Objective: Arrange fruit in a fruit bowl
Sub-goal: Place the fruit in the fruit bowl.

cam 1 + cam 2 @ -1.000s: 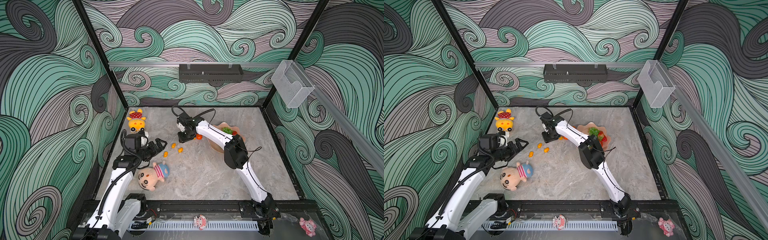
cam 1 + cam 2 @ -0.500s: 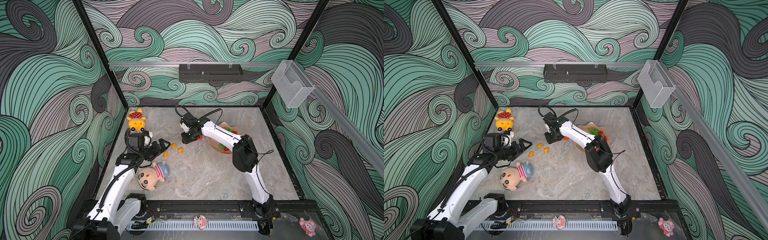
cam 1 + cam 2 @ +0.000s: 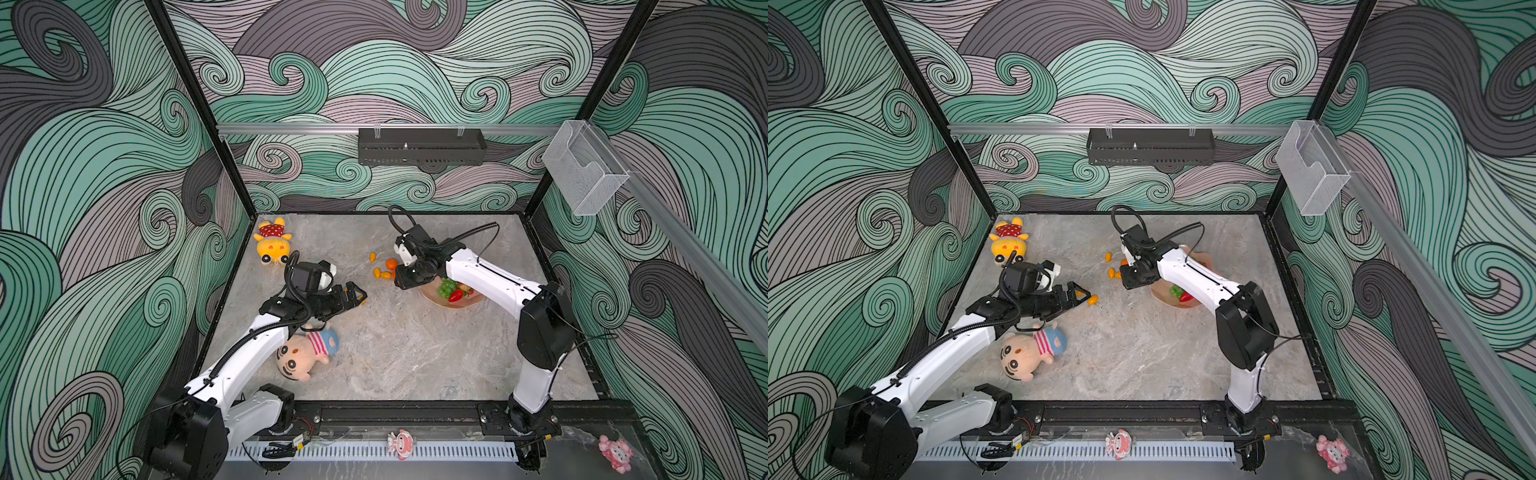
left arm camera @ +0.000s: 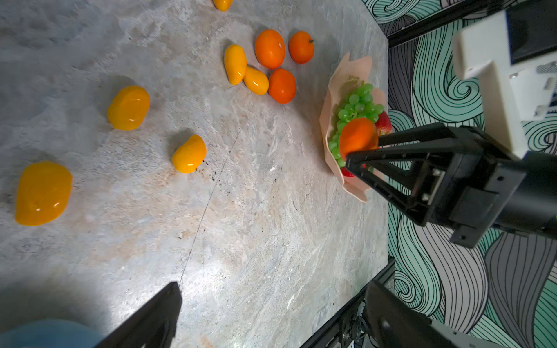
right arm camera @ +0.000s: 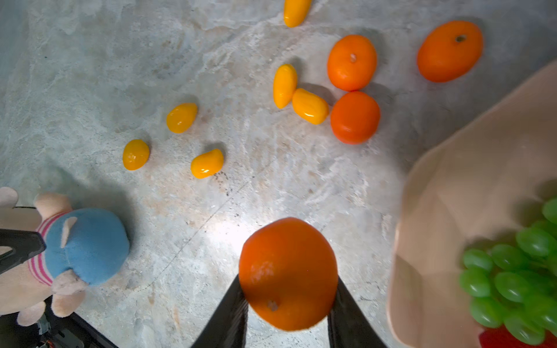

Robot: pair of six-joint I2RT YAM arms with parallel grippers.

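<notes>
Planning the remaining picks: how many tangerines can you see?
4. One tangerine is in the right gripper. Three lie on the table: a close pair and a third beside them. The grapes or the arm could hide more in the bowl.

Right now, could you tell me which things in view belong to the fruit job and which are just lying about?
Job: fruit bowl, grape bunch, strawberry, tangerine in the right tool, three loose tangerines, six kumquats.
Lying about: yellow doll, boy doll, clear wall box, black tray.
</notes>
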